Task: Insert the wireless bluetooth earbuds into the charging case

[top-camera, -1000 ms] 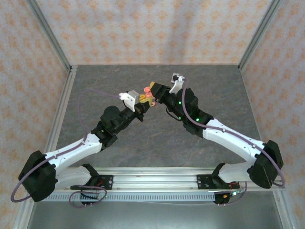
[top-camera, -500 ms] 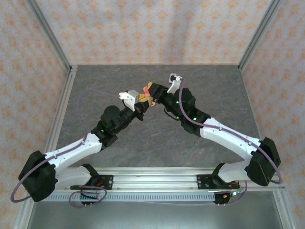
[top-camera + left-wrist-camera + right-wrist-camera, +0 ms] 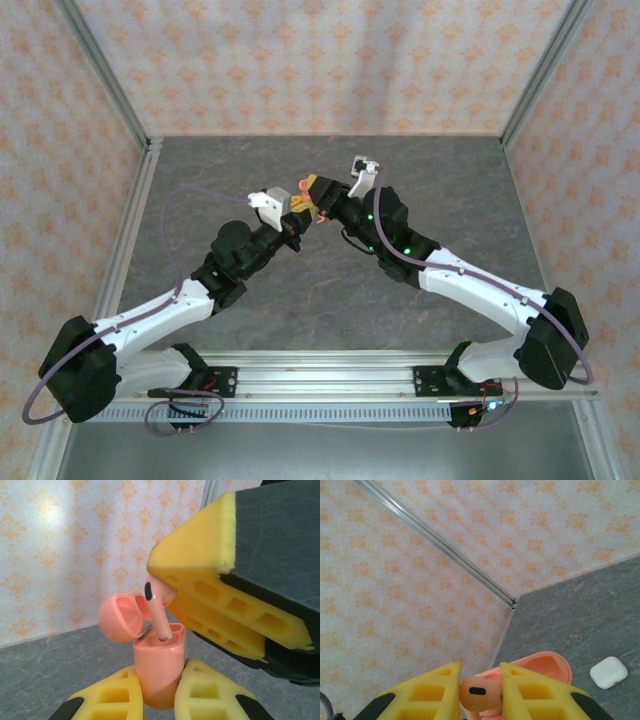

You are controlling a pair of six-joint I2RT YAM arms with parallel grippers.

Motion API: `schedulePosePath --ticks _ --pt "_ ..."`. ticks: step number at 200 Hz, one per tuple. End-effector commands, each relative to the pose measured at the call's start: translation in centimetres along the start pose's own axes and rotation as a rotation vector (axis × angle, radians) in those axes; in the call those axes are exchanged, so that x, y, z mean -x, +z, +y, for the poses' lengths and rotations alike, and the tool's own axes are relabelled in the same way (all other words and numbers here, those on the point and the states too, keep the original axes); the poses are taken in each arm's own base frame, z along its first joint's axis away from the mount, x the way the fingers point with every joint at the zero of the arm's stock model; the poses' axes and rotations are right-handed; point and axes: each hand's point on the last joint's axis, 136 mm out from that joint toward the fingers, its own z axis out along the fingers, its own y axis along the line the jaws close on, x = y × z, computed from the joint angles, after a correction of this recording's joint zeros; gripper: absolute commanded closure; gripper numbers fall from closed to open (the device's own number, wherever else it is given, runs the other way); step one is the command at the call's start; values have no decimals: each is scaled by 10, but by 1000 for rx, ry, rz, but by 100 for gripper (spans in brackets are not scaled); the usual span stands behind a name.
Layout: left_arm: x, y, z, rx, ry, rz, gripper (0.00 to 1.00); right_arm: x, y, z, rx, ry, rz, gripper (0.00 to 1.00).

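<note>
Insertion step in hand: left gripper (image 3: pixel 160 692) is clamping the coral charging case (image 3: pixel 161 667) upright with its lid (image 3: pixel 120 619) open, while above it the right gripper (image 3: pixel 480 690) is pinching a coral earbud (image 3: pixel 159 605), stem tip sitting in a socket (image 3: pixel 169 630), probably needing a straight downward press, its seating depth being hidden.

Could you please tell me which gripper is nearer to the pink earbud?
Right. The right gripper pinches the pink earbud itself; the left gripper sits below it, holding the pink case its stem dips into.
</note>
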Motion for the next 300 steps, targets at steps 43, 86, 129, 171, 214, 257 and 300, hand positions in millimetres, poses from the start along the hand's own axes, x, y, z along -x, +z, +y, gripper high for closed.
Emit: schedulePosePath --ticks 43,86,129,171,214,257,300 --pt "41 -1 -2 19 -31 -130 100 -18 3 -9 -28 -14 15 77" --pt "42 -2 -3 11 -37 -133 100 -18 1 -15 -50 -18 4 77" --pt "43 -4 -3 13 -30 -135 100 -28 -1 -19 -71 -24 58 77" --pt "45 -4 -4 13 -30 -138 100 -37 -10 -30 -108 -39 102 76" --pt "45 -5 -4 13 -33 -139 100 -42 -12 -30 -103 -42 131 71" --pt "45 -7 -4 11 -37 -138 100 -38 -14 -24 -105 -29 133 66" --pt "44 -9 -5 2 -37 -132 100 -23 -21 -21 -138 -35 109 63"
